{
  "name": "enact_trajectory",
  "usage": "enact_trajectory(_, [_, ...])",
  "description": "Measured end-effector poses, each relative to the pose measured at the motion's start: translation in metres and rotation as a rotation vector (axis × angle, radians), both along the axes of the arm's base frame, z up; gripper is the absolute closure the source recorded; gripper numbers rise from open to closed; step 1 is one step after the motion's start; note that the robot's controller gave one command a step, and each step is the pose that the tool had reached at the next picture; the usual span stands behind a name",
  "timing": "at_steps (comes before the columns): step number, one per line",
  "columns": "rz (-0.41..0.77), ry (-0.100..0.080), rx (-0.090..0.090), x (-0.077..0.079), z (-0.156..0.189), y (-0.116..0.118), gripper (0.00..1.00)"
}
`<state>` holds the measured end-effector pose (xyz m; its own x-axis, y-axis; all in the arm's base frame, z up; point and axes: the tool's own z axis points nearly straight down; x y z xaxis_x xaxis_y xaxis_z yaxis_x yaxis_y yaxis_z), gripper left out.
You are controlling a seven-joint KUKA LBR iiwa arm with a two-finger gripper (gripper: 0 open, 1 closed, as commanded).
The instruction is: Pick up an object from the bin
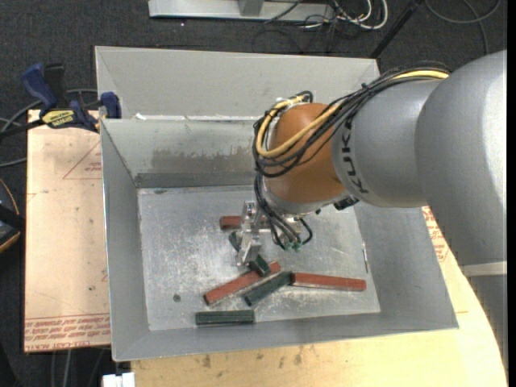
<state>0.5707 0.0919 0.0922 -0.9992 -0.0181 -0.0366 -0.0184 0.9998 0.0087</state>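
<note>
Overhead and closest to the lens: grey arm [419,127], entering from 3 o'clock, with orange cover [300,156] and looped cables [278,135] at the wrist. Below it the gripper [250,252] hangs about mid-floor of the grey bin [121,240], pointing down.

Claw state: cannot tell whether released or clenched; the metal parts overlap from this angle. Nothing visibly held.

Things around the gripper, clock read from its tip:
- small dark green block [260,266], at 5 o'clock, just beside the tip. Contact cannot be judged. This is the nearest piece.
- short red-brown piece [230,222], at 11 o'clock, near, partly hidden behind the gripper body.
- long red-brown bar [234,289], at 7 o'clock, lying on a slant, upper end close to the small block.
- slanted dark green stick [271,289], at 5 o'clock, beside the long bar's upper end.
- flat red bar [329,281], at 4 o'clock, lying nearly level, left end near the slanted stick.
- dark green front bar [224,318], at 6 to 7 o'clock, apart from the rest, by the bin's near wall.

Floor scuffed pale around the centre.
</note>
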Motion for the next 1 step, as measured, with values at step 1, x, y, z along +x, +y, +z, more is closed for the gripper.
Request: enact_trajectory(1, [0.000, 0.017, -0.004, -0.0047, -0.0048, -0.0017, 0.00])
